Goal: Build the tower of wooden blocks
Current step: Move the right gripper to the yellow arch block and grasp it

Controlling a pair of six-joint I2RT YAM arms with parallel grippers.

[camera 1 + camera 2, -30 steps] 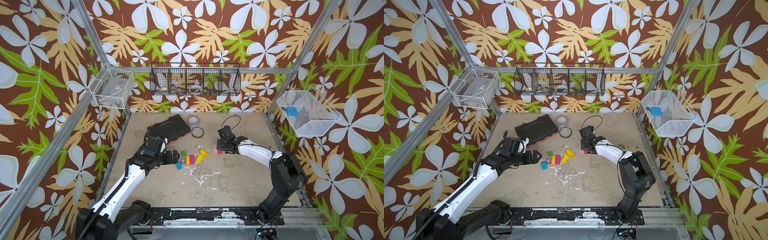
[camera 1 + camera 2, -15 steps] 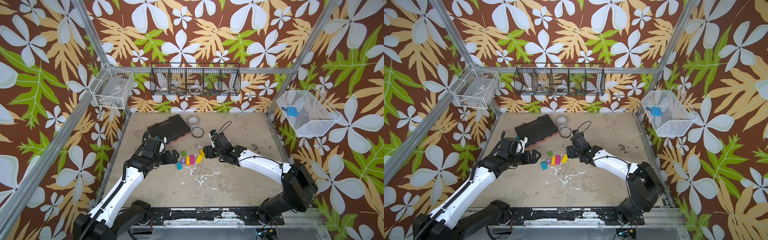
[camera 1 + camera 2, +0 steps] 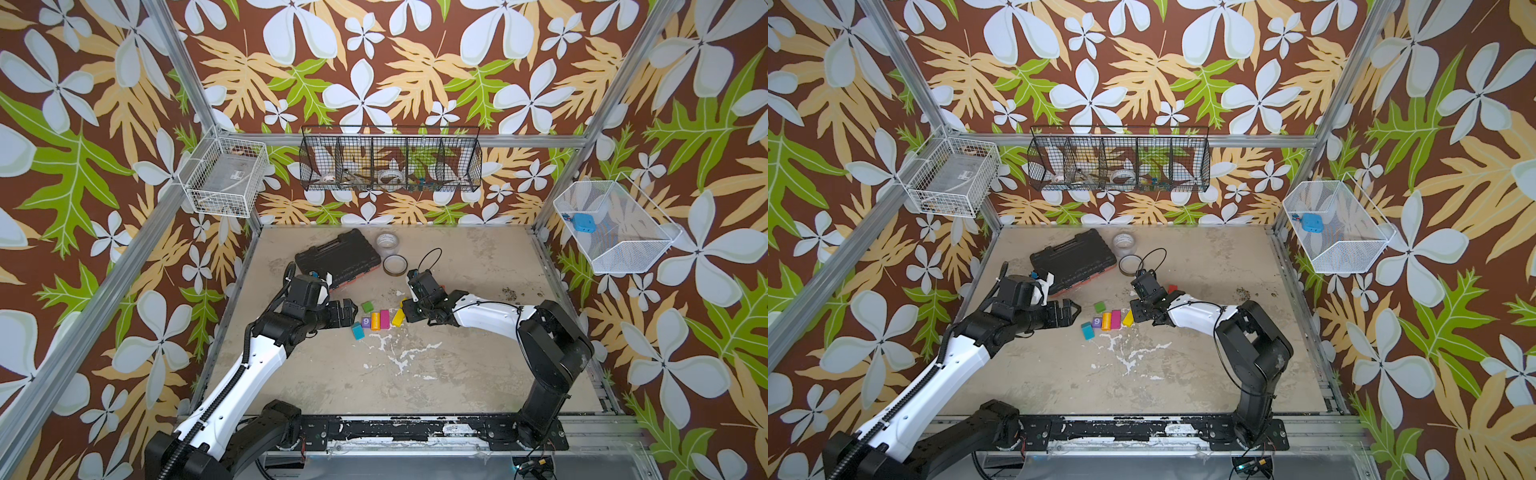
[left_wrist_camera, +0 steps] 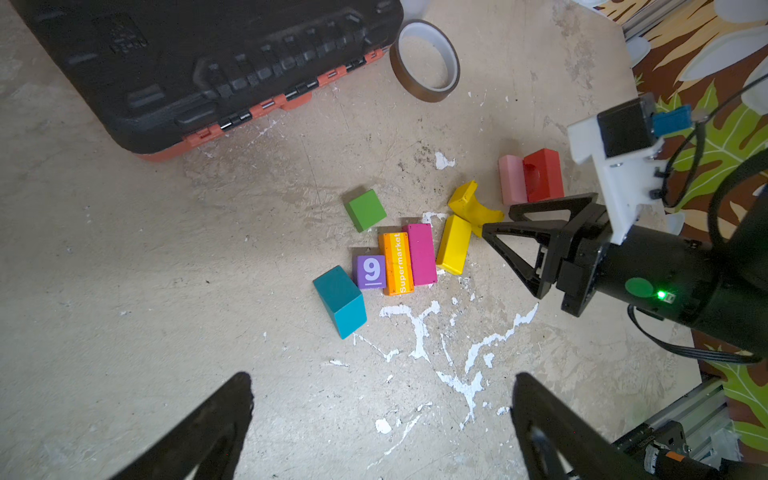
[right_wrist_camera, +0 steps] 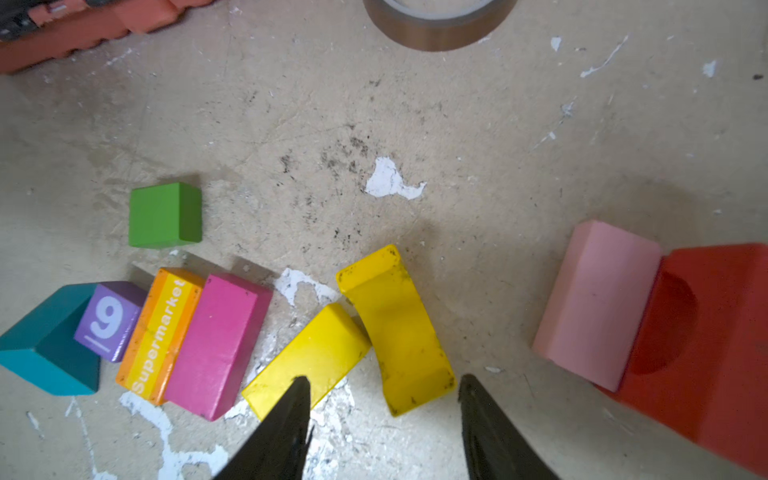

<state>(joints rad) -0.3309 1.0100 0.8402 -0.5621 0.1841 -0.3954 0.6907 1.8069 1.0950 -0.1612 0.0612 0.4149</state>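
The wood blocks are scattered on the worn beige tabletop [image 4: 166,332], each laid flat on its surface, so no tower is stacked yet. A magenta wooden brick [image 4: 422,253] is taken as the reference.

An orange wooden block printed "Supermarket" [image 4: 397,264] is pressed against one long side of the magenta brick. A purple wooden cube marked "9" [image 4: 370,272] is set against that block's far side, and a teal wooden block [image 4: 340,301] is touched by the cube beyond it. A green wooden cube [image 4: 365,210] is placed near the magenta brick, toward the black plastic tool case [image 4: 208,62], just apart from the row.

On the magenta brick's other long side a yellow wooden brick [image 4: 453,245] is laid just beside it, angled away. A yellow wooden arch [image 4: 471,203] is met at that brick's corner. Further out on the same side, well apart, a pink wooden brick [image 4: 512,178] and a red wooden arch block [image 4: 544,174] are pressed together.

The right gripper [image 5: 382,379] is held low over the two yellow pieces. Its jaws are parted, the arch's end is seen between the fingertips [image 5: 291,411], and nothing is clamped.

The left gripper [image 3: 351,311] is spread wide and empty, held beyond the teal block's end of the row as seen from the magenta brick.
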